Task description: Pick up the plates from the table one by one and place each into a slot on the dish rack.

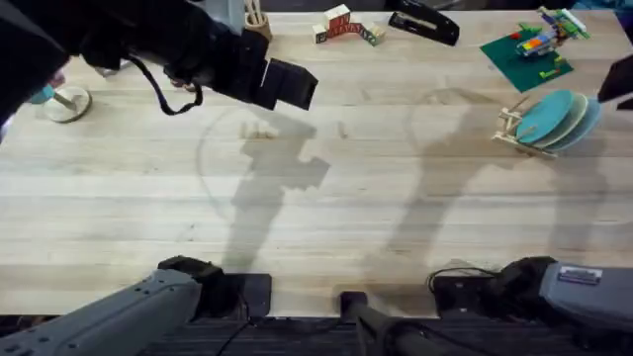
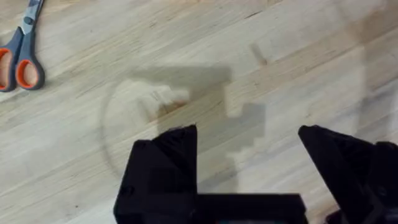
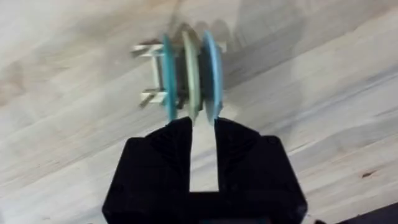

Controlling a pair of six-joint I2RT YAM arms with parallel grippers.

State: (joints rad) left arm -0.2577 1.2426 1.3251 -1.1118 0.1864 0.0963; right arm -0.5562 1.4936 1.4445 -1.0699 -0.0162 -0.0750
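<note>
The dish rack stands at the right of the table with a teal plate and a sky blue plate upright in its slots. In the right wrist view the teal plate, a pale greenish disc and the sky blue plate stand on edge in the rack. My right gripper hovers just above them, slightly open, with bare table showing between the fingers. It shows dark at the right edge. My left gripper is wide open and empty over bare wood, high at the back left.
Orange-handled scissors lie near the left arm. A small round dish sits at the far left. Along the back edge are wooden blocks, a black stapler and a green baseplate with bricks.
</note>
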